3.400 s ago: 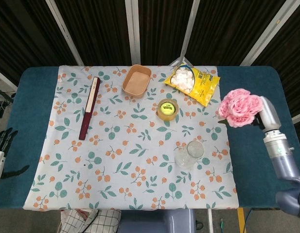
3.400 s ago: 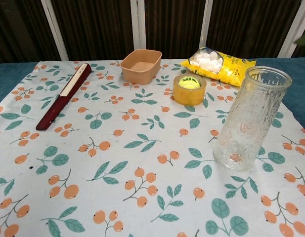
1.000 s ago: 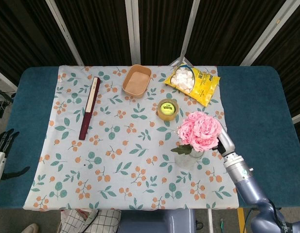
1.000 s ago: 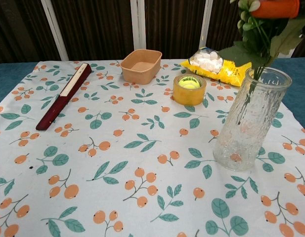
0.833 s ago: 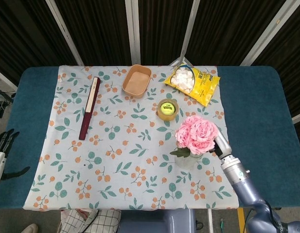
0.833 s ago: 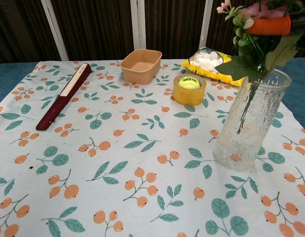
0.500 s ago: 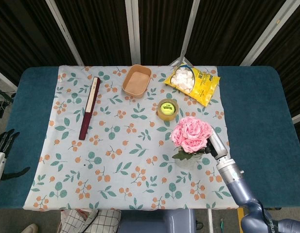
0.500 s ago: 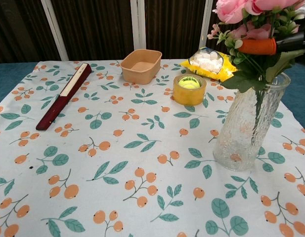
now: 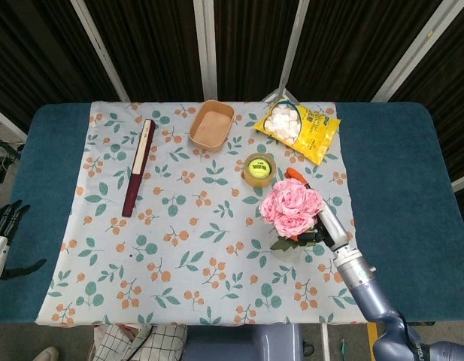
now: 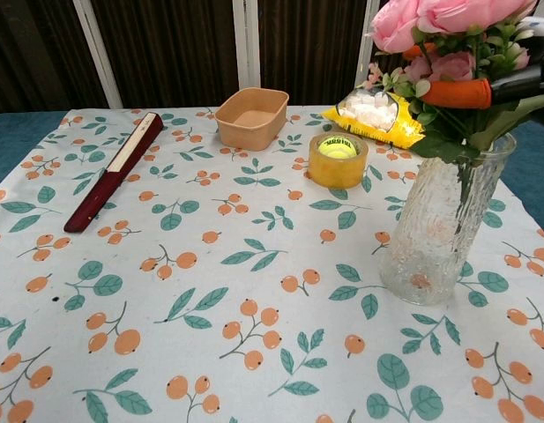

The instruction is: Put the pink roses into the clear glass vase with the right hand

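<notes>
The pink roses stand over the clear glass vase at the cloth's right front. In the chest view their green stems reach down inside the textured vase, and the blooms rise above its rim. My right hand grips the bunch from the right, its orange-tipped fingers wrapped around the stems just above the rim. My left hand hangs off the table's left edge, holding nothing, its dark fingers apart.
On the floral cloth lie a dark red folded fan, a tan bowl, a yellow marshmallow bag and a tape roll around a green ball, close behind the vase.
Over the last few seconds my right hand carried the roses from the table's right side to the vase. In the last second the bunch sank lower, stems sliding deeper into the glass.
</notes>
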